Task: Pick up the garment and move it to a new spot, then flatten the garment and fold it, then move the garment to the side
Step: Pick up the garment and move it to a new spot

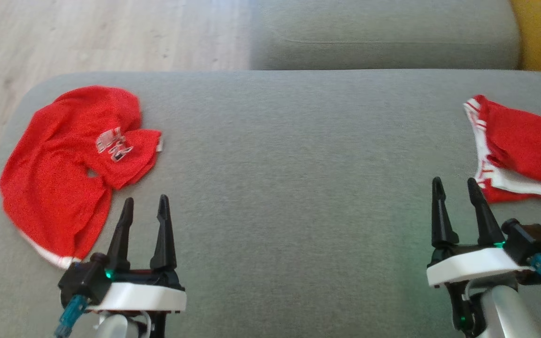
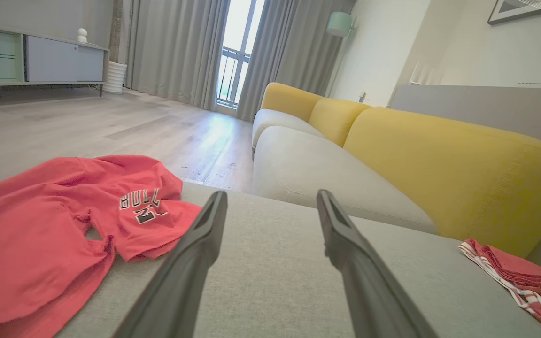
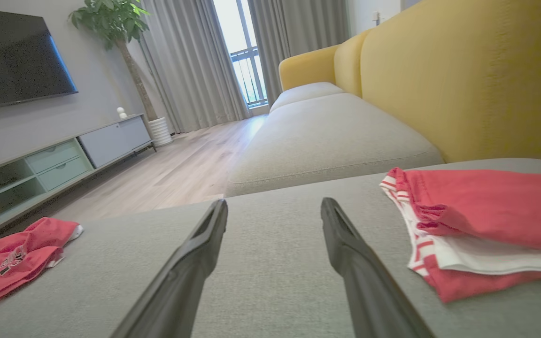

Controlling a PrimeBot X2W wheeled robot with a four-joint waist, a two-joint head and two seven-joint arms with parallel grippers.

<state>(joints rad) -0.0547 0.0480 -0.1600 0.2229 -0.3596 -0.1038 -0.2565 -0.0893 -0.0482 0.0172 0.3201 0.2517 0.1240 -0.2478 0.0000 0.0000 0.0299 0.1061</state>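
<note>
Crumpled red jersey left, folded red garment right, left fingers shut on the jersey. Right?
No: the left gripper is open and holds nothing, beside the crumpled red jersey, as the head view shows. Jersey on the left, folded red garment on the right: correct.

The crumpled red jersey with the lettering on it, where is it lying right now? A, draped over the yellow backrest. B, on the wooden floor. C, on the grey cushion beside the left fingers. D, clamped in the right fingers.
C: the crumpled red jersey lies on the grey cushion, just left of and beyond the left gripper, whose fingers stand apart and hold nothing.
</note>
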